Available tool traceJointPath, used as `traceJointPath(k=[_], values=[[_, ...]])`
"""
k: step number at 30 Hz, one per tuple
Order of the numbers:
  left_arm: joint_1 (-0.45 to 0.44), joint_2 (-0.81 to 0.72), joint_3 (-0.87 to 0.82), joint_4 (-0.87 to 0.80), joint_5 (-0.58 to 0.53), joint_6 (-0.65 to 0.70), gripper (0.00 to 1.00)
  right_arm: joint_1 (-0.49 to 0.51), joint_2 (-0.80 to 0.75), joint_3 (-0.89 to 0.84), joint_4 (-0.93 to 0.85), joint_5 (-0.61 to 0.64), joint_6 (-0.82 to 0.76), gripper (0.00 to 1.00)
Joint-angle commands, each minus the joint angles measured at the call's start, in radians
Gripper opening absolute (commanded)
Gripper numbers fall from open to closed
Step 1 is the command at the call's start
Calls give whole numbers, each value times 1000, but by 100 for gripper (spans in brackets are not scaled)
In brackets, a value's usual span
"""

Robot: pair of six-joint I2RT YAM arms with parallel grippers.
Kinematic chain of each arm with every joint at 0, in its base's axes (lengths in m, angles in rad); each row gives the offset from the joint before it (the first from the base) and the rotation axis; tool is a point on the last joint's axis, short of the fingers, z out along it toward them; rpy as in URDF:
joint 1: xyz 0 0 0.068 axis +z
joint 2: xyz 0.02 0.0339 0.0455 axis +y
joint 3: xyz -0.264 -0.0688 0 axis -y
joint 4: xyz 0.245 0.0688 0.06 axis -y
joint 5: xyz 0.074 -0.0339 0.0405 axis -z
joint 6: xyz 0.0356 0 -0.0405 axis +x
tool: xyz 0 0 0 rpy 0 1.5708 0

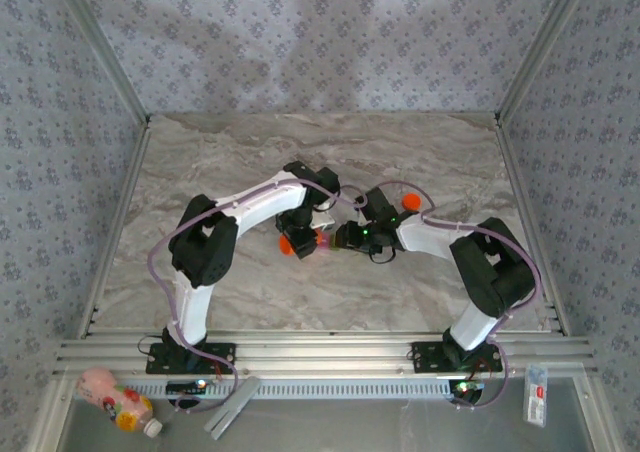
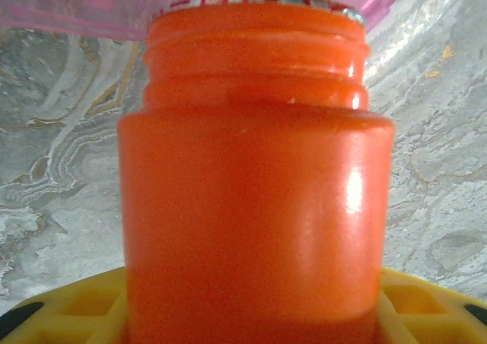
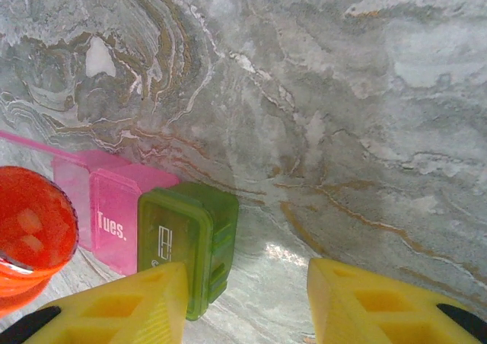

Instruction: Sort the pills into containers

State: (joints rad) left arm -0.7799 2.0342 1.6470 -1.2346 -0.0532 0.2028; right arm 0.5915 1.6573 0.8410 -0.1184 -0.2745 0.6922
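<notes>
Mid-table, far from every edge, the left gripper (image 2: pixel 251 307) clamps the orange bottle (image 2: pixel 255 207), its mouth at the pink compartment (image 3: pixel 114 207) of the pill case (image 3: pixel 152 222). The right gripper (image 3: pixel 247 298) stands parted, seemingly gripping nothing, beside the green compartment (image 3: pixel 190 234). A nudged case could slide, spilling pills (image 3: pixel 29 221) onto the table (image 3: pixel 342 93).

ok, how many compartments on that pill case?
2. The pink compartment, marked Tues., lies beside the orange bottle. The green compartment is joined to its other side. The bottle may hide more.
</notes>
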Motion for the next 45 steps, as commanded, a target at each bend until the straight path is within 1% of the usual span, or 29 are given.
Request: traceJointPath(k=[1, 18, 25, 35, 45], values=[[8, -54, 38, -38, 1, 28, 0, 11, 22, 21, -3, -5, 17, 47], [18, -40, -14, -37, 0, 31, 0, 11, 19, 17, -8, -6, 15, 47], [44, -51, -37, -22, 14, 31, 0, 11, 18, 17, -9, -5, 15, 47], [43, -49, -20, -32, 44, 38, 0, 11, 24, 24, -10, -11, 15, 47], [16, -44, 4, -59, 8, 43, 0, 11, 26, 27, -12, -14, 9, 47]])
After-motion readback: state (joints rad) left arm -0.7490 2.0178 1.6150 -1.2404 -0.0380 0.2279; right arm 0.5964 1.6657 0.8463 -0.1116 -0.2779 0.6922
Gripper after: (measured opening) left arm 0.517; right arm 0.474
